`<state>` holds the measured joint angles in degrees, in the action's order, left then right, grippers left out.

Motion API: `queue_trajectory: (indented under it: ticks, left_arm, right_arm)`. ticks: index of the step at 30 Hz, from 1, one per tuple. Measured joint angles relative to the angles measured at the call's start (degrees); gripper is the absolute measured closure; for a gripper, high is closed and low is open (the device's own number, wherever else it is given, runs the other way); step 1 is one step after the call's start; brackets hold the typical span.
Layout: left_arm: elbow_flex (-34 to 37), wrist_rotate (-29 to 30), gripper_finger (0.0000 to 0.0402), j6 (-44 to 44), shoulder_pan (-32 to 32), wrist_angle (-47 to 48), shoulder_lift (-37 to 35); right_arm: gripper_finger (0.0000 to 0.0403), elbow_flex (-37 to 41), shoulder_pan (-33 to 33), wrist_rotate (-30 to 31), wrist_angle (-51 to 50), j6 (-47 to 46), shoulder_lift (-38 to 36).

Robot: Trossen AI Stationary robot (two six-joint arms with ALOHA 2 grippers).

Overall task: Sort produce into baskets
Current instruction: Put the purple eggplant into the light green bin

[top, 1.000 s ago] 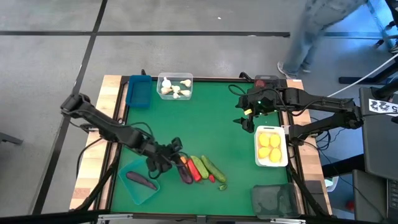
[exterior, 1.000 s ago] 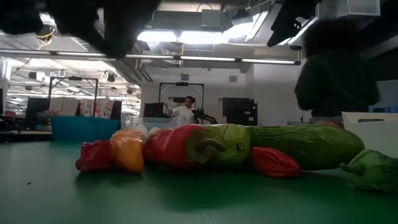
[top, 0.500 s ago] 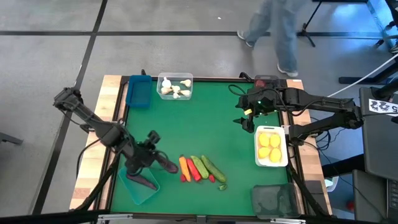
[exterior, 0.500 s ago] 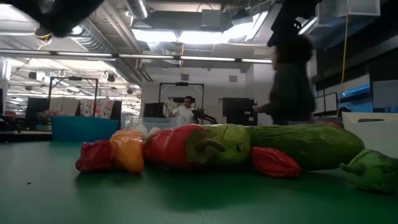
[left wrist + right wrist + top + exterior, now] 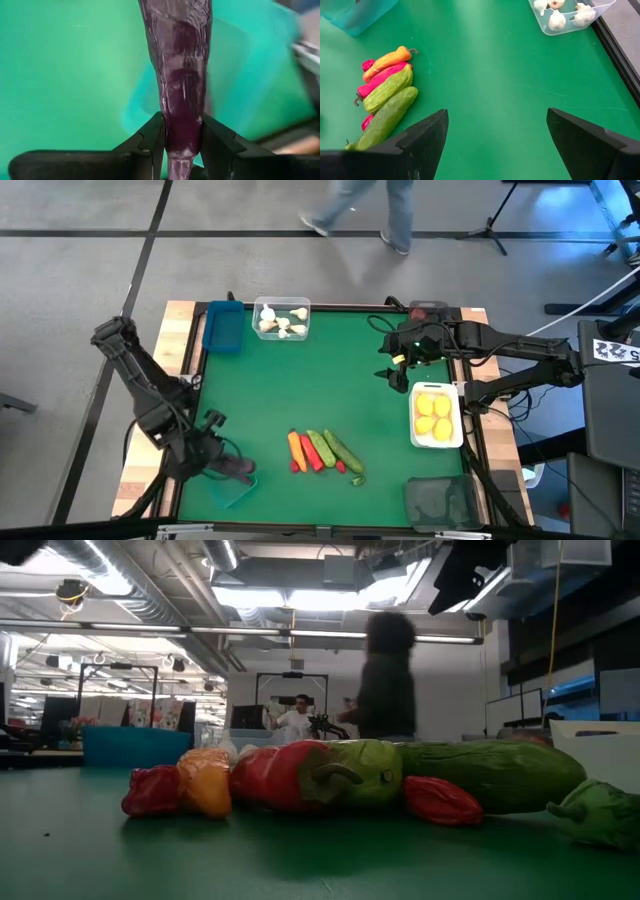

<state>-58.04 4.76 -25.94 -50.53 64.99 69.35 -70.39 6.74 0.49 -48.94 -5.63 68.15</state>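
My left gripper (image 5: pixel 213 463) is over the teal basket (image 5: pixel 228 488) at the table's near left, shut on a purple eggplant (image 5: pixel 181 75). A row of produce (image 5: pixel 322 451) lies mid-table: an orange piece, red peppers and green cucumbers, resting on their sides. In the low view the same row (image 5: pixel 330 775) fills the middle. My right gripper (image 5: pixel 398 363) hangs open above the far right of the table, and its wrist view shows nothing between its fingers (image 5: pixel 495 145). My left gripper pinches the eggplant near its narrow end (image 5: pixel 182 142) between its two fingers (image 5: pixel 150 142). The fingers come steeply from above. The eggplant lies across the fingers, about level, and sticks out to one side above the teal basket (image 5: pixel 260 75). Whether its far end touches the basket I cannot tell.
A clear basket of white garlic (image 5: pixel 282 320) and a blue basket (image 5: pixel 222 327) stand at the far edge. A white basket of yellow lemons (image 5: pixel 437 416) sits at the right, a dark basket (image 5: pixel 445 502) at the near right. A person walks behind the table.
My left gripper has carried the eggplant from the row of produce toward the table's near left, ending over the teal basket, and its wrist has rolled on the way. The eggplant stayed in the hold. The row of produce has kept its place.
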Motion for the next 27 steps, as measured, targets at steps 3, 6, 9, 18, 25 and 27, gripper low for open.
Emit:
queue_trajectory:
  ticks: [3, 6, 9, 18, 25, 27]
  left_arm:
    - [0.0, -4.49, 0.0297, -1.6, -2.83, 0.01, -0.01]
    - [0.0, -5.38, 0.0291, -2.31, -5.15, 0.09, 0.02]
    - [0.38, -4.6, 0.0289, -0.53, -6.23, -0.71, -0.01]
    - [5.59, -3.5, 0.0288, -0.24, -6.47, -5.71, 0.6]
    - [7.06, -4.57, 0.0288, -7.81, -5.63, -6.08, 0.72]
    - [7.06, -5.63, 0.0288, -8.49, -5.07, -6.42, 0.72]
  right_arm:
    - [0.0068, 0.0, 0.0, 0.79, 0.25, -0.03, 0.0]
    - [0.0068, 0.0, 0.02, 1.53, 1.73, -0.05, 0.01]
    - [0.0068, 0.0, 0.0, 1.53, 2.95, -0.04, 0.0]
    - [0.0068, 0.0, 0.0, 1.51, 2.41, 0.0, 0.0]
    - [0.0068, 0.0, 0.0, 1.51, 2.46, 0.0, 0.0]
    - [0.0068, 0.0, 0.0, 1.49, 2.46, 0.0, 0.01]
